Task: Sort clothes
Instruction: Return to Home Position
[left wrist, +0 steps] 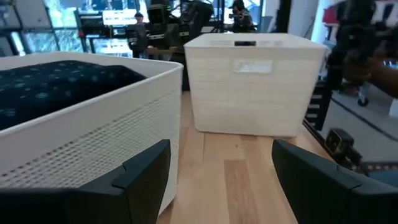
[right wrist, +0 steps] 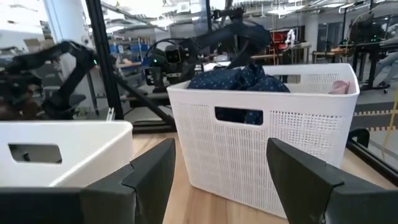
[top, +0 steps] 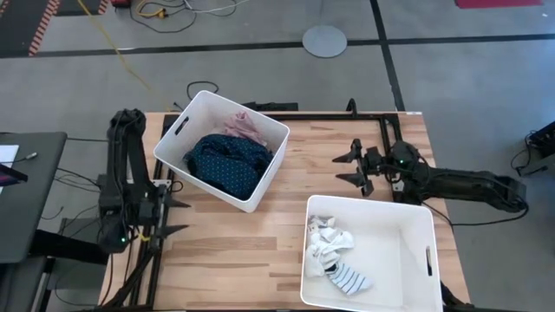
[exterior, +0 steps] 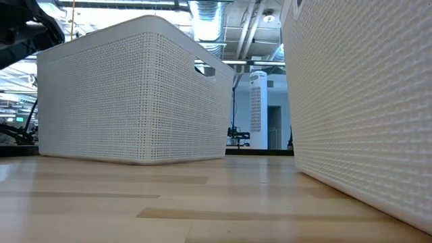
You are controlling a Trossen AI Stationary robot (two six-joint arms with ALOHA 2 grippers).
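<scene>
A navy dotted garment (top: 227,160) and a pink garment (top: 245,128) lie in the white bin (top: 251,201) at the table's far left. White socks (top: 328,243) and a striped sock (top: 349,279) lie in the second white bin (top: 408,251) at the near right. My left gripper (top: 176,215) stands open and level at the table's left edge, beside the first bin, with nothing between its fingers (left wrist: 221,171). My right gripper (top: 345,169) stands open at the far right, pointing level at the first bin (right wrist: 249,149), with nothing between its fingers.
Bare wood (top: 260,251) lies between the two bins and along the near left. A black frame (top: 381,117) runs along the table's far edge. In the low view both bins (exterior: 135,94) (exterior: 364,101) stand flat on the table. People and machines show in the room beyond.
</scene>
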